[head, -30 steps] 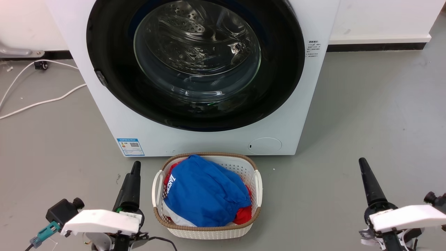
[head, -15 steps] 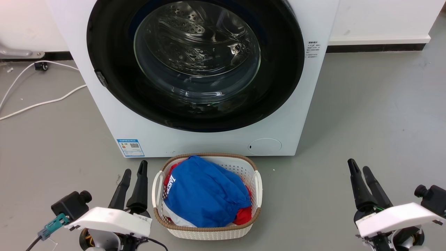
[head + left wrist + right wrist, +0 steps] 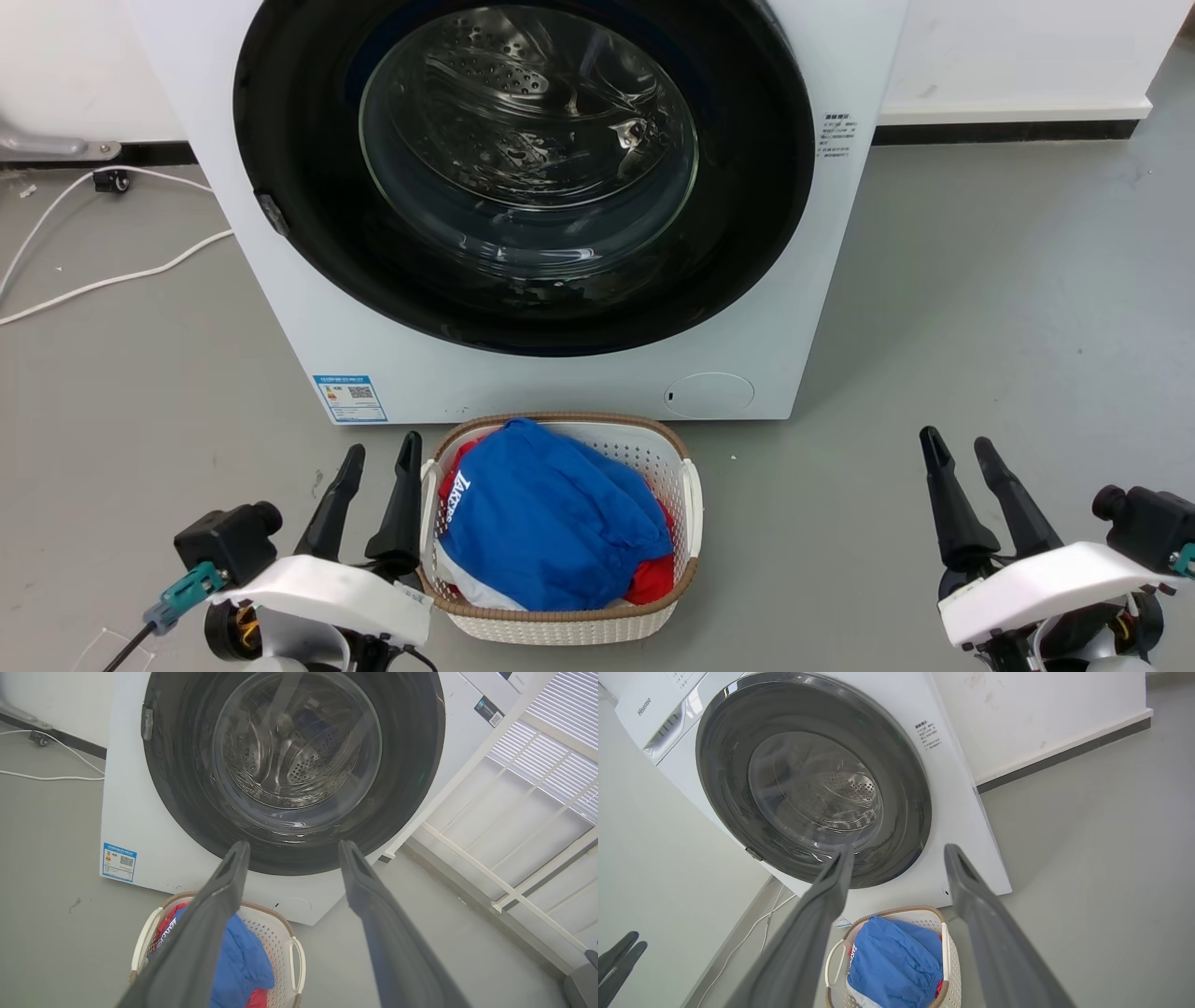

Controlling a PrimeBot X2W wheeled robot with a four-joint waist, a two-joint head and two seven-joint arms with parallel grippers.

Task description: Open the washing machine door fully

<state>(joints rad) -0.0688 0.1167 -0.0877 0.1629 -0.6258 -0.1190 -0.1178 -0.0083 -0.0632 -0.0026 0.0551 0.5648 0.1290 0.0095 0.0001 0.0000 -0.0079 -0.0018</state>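
Washing machine [image 3: 392, 373]: top is cut by the head view's upper edge, and with it the upper arc of the washing machine door [image 3: 299, 233].
Glare on the door glass smears the drum behind it.
Small grey tab [image 3: 273, 213] on the door's left rim: too small to identify.
Blue label [image 3: 351, 397] at the machine's lower left corner, sticker [image 3: 837, 135] on its right front: print unreadable.
White cable [image 3: 121, 276] left of the machine runs off frame.
Basket [image 3: 560, 630] in front of the machine: blue garment [image 3: 551, 523] covers most of the load, and red cloth [image 3: 653, 583] only peeks out.
Left wrist view: one finger of the left claw [image 3: 383, 444] hides part of the basket.
Both arms are cut by the bottom edge behind the left claw and right claw [image 3: 954, 439].
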